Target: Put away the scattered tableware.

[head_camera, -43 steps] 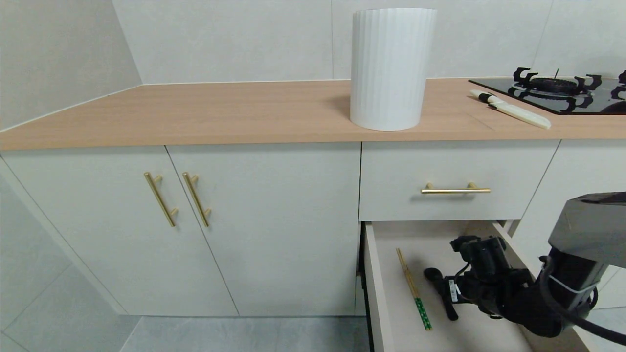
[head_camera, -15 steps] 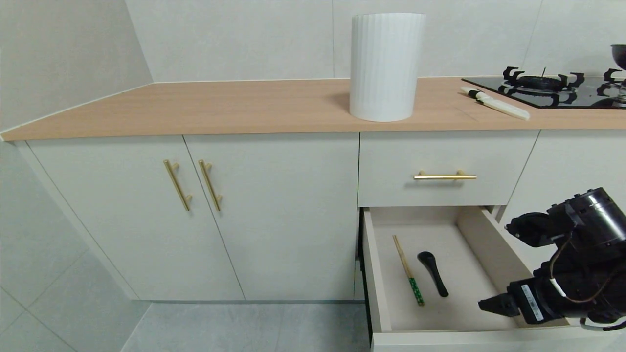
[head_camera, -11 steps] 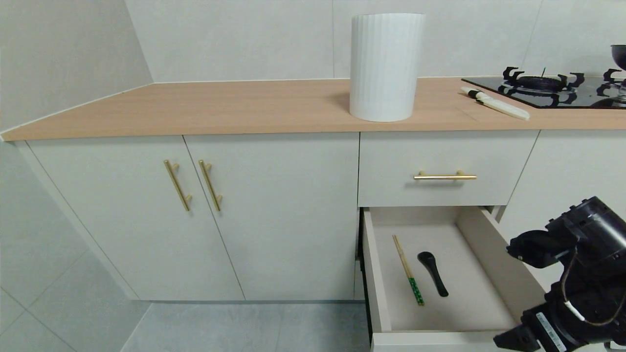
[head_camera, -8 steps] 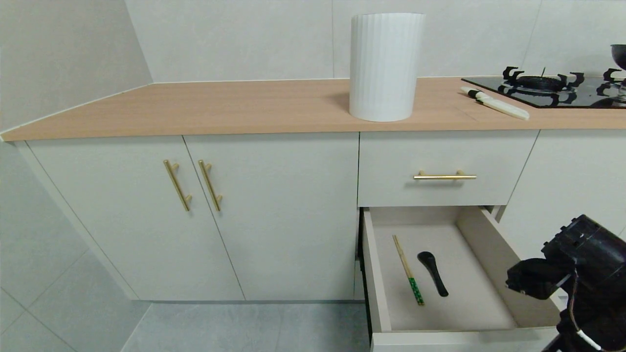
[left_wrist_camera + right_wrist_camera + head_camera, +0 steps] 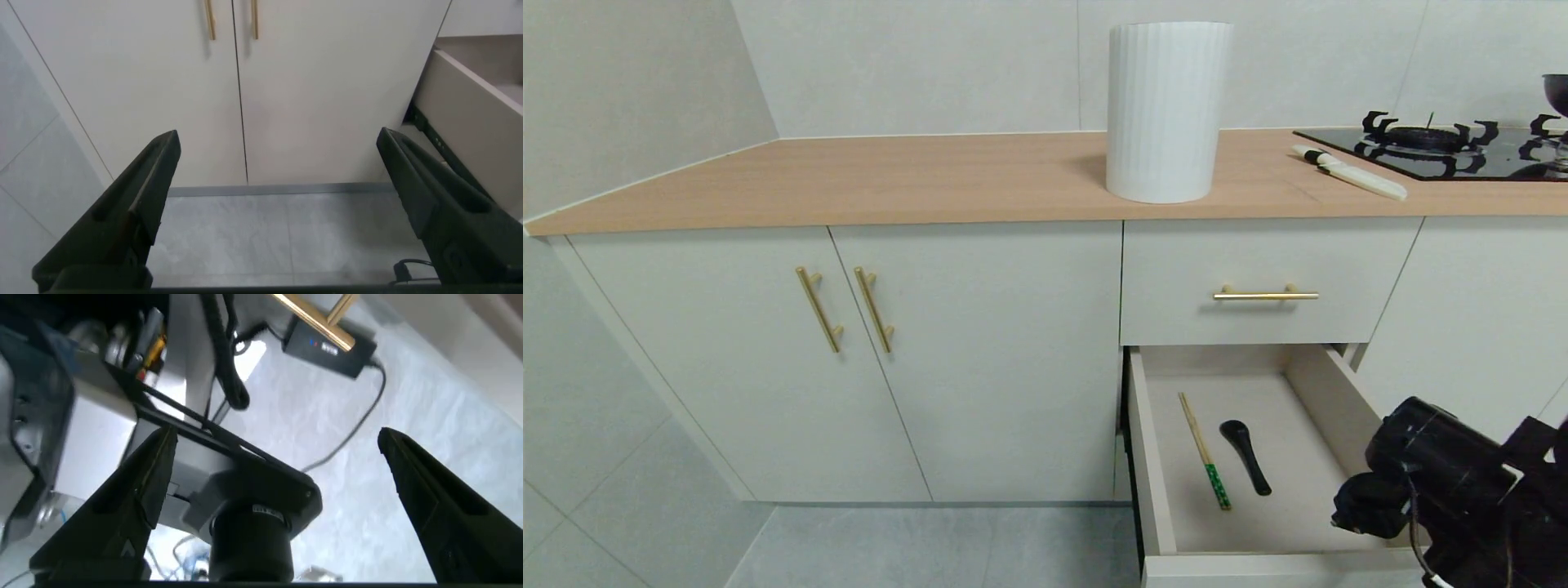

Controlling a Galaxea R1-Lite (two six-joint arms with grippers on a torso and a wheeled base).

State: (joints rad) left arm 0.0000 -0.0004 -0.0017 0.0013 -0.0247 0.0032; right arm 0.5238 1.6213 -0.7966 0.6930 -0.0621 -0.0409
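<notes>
A wood-topped kitchen surface [image 5: 890, 175] is running along a tiled wall, carrying a white ribbed container [image 5: 1164, 110], with a knife [image 5: 1347, 173] lying to its right, just beside a black stove [image 5: 1429, 143]. Below, two cabinet doors [image 5: 980, 359] with gold handles are standing closed. To their right an upper drawer [image 5: 1258, 261] is sitting shut, and the lower drawer [image 5: 1150, 474] under it is hanging pulled out. Inside it, the chopsticks [image 5: 1202, 461] and a black spoon [image 5: 1245, 457] are lying side by side on the floor of the lower drawer, close together but not touching, and both are pointing front to back.

The right arm [image 5: 1445, 482] is hanging low at the front right corner of the lower drawer. The right end effector [image 5: 276, 437] is spread wide and gripping nothing, and it is facing the grey floor [image 5: 425, 384]. The left end effector [image 5: 278, 139] is likewise spread and empty, and it is pointing at the foot of the cabinet doors, left of the lower drawer's side.
</notes>
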